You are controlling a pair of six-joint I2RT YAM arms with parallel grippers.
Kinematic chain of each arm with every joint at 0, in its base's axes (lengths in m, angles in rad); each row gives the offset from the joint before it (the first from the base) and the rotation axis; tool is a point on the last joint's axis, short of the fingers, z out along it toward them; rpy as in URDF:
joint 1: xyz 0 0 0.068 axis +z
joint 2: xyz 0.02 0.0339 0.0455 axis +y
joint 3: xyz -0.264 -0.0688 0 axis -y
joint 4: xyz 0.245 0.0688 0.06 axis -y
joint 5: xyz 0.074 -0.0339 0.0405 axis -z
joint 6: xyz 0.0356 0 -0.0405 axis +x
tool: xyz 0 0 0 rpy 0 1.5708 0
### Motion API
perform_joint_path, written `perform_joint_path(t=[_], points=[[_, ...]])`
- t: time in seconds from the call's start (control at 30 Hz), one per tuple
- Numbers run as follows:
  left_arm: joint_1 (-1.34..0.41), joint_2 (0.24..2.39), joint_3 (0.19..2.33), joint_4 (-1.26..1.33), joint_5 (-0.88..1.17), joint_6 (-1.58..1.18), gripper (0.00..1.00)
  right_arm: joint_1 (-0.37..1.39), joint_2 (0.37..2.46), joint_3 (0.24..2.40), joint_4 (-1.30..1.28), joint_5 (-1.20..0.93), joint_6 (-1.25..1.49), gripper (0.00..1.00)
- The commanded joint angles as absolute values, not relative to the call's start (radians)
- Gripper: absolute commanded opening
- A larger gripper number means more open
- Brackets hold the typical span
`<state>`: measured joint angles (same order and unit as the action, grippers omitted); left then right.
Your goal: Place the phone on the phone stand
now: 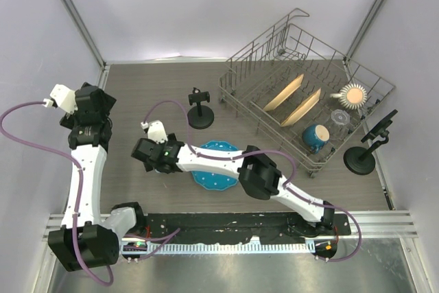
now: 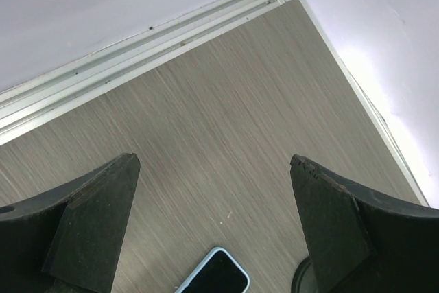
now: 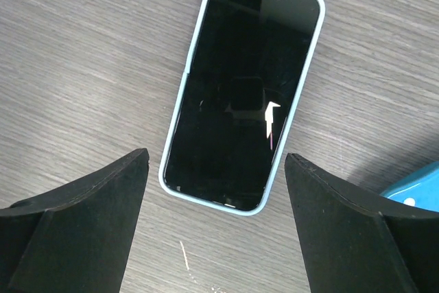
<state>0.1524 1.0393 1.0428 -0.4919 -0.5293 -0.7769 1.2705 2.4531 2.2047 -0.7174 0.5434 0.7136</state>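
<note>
The phone (image 3: 243,90), black screen up in a light blue case, lies flat on the wood-grain table. My right gripper (image 3: 216,159) is open and hovers just over the phone's near end, one finger on each side, touching nothing. In the top view the right gripper (image 1: 149,151) covers the phone. A small black phone stand (image 1: 200,110) stands behind it, and a second black stand (image 1: 367,149) is at the far right. My left gripper (image 2: 212,161) is open and empty at the table's left (image 1: 89,104). One corner of the phone (image 2: 216,274) shows low in the left wrist view.
A wire dish rack (image 1: 305,101) with plates, a blue mug and a glass fills the back right. A blue plate (image 1: 214,166) lies under the right arm, and its edge shows in the right wrist view (image 3: 418,186). Walls close the table's back and sides.
</note>
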Motion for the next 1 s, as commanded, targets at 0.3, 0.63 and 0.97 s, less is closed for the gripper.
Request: perform_joint_path(t=[0.3,0.63,0.97], points=[[0.178,1.023,1.028,-0.477,-0.483,-0.784,0.96,1.267,2.517,2.316,-0.719,0.627,0.632,0.86],[0.195,1.031,1.02,-0.483,-0.445,-0.804,1.0,1.275,2.574,2.364,-0.723,0.646,0.614,0.86],[0.204,1.028,1.017,-0.491,-0.426,-0.811,1.0,1.275,2.571,2.323,-0.799,0.706,0.64,0.86]])
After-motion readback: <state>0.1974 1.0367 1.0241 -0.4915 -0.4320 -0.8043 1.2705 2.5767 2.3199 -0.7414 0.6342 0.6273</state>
